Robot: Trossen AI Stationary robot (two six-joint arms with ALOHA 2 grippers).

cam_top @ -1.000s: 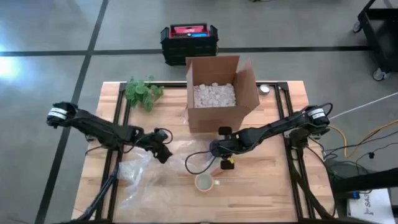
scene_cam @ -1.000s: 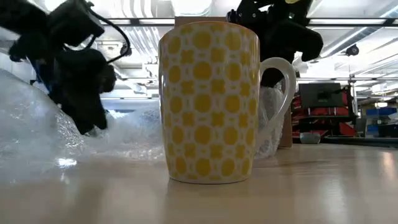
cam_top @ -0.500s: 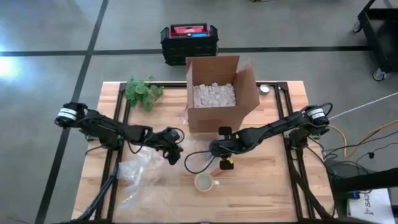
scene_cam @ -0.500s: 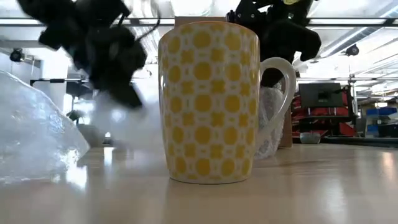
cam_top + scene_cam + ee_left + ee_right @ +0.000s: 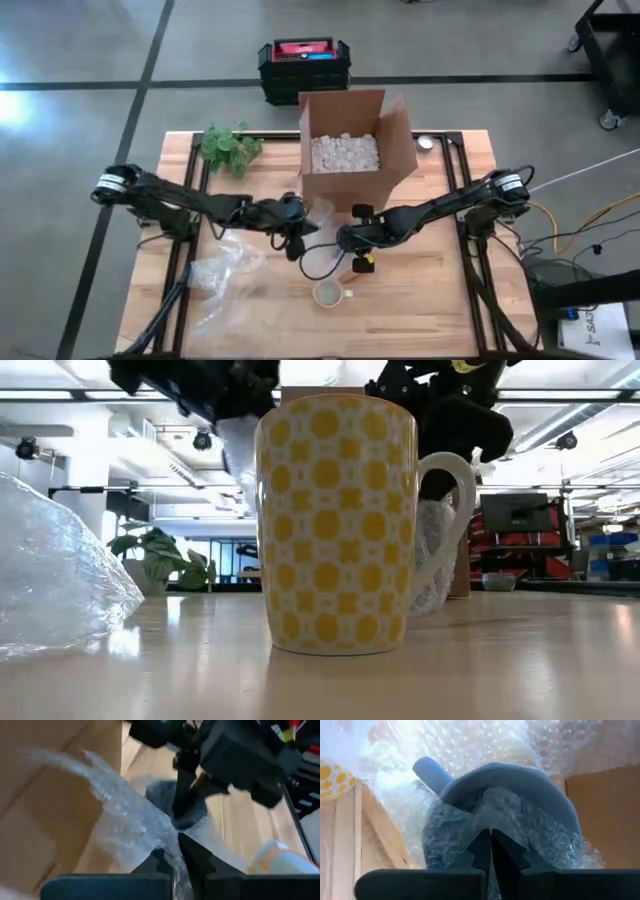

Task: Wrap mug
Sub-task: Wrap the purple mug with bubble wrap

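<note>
1. Two mugs: a yellow-dotted mug (image 5: 327, 293) at the lower middle of the high view, and a grey mug (image 5: 505, 805) in bubble wrap.
2. One cardboard box (image 5: 352, 150), upper middle.
3. One plant (image 5: 230, 148), upper left.
4. One black case (image 5: 304, 66), at top.
5. Two robot arms.
6. Two pieces of bubble wrap: a loose sheet (image 5: 225, 280) and a held sheet (image 5: 130, 820).

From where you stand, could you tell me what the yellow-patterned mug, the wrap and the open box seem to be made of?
The mug looks like glazed ceramic: glossy surface, printed yellow dots, thick white handle. The wrap looks like clear plastic bubble film, with small air cells and crinkled highlights. The box looks like plain brown corrugated cardboard, matte, with folded flaps.
</note>
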